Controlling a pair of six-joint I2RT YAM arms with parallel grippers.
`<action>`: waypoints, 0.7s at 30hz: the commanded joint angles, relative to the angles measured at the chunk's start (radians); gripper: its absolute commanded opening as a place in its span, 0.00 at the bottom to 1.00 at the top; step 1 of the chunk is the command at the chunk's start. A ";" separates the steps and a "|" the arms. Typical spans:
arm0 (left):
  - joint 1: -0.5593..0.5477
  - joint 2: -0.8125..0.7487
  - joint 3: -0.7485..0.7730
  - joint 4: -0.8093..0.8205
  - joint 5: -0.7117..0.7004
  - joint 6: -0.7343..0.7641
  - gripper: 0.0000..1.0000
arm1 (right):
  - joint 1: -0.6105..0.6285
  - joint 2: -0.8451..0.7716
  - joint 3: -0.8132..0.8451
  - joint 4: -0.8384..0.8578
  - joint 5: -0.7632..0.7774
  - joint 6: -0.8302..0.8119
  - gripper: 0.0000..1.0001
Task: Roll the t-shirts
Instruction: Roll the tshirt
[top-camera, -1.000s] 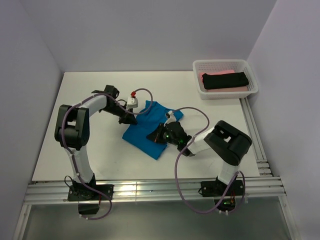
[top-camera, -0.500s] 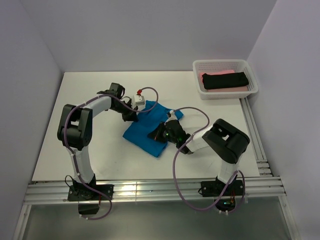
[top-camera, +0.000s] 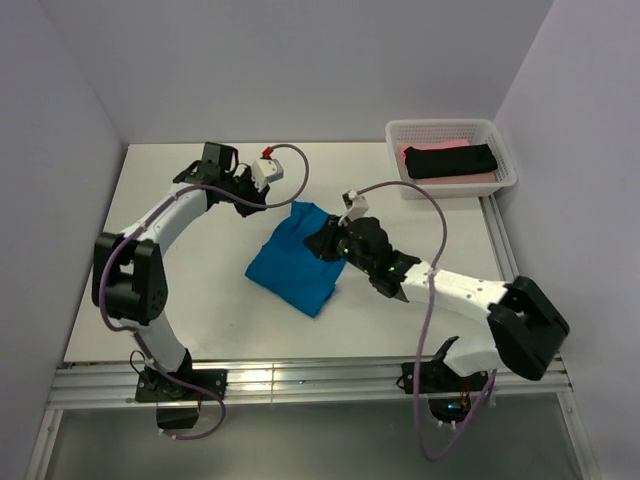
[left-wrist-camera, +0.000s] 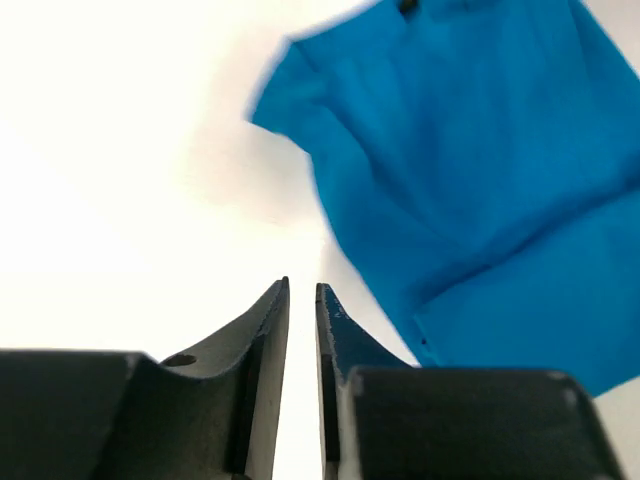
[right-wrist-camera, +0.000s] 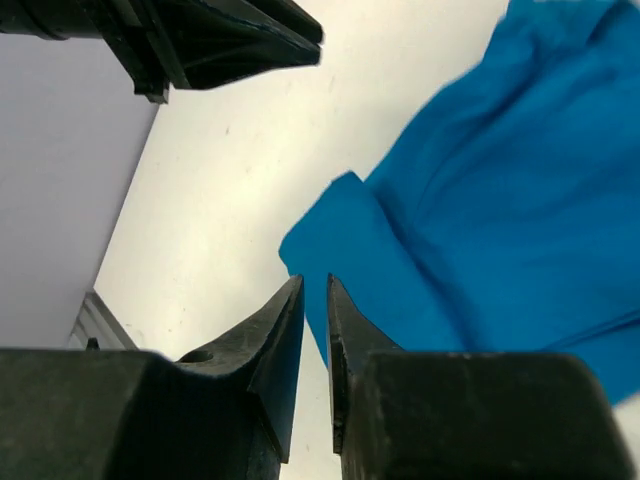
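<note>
Lying rumpled on the table, the blue t-shirt sits just ahead of the left gripper and right gripper, both barely parted, pinching nothing.

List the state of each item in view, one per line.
blue t-shirt, loosely folded on table, unrolled, not held
white mesh basket, upright, holds two shirts
black t-shirt, rolled, in basket atop pink one
pink t-shirt, in basket, under black one
left gripper, slightly open, empty
right gripper, slightly open, empty
</note>
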 joint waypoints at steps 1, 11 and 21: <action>0.011 -0.129 -0.017 0.093 -0.080 -0.076 0.23 | 0.007 -0.148 -0.012 -0.131 0.078 -0.154 0.27; 0.048 -0.565 -0.254 0.359 -0.232 -0.269 0.50 | 0.033 -0.466 -0.094 -0.266 0.128 -0.203 0.39; 0.142 -0.790 -0.422 0.349 -0.167 -0.321 0.99 | 0.081 -0.732 -0.232 -0.263 0.205 -0.229 0.99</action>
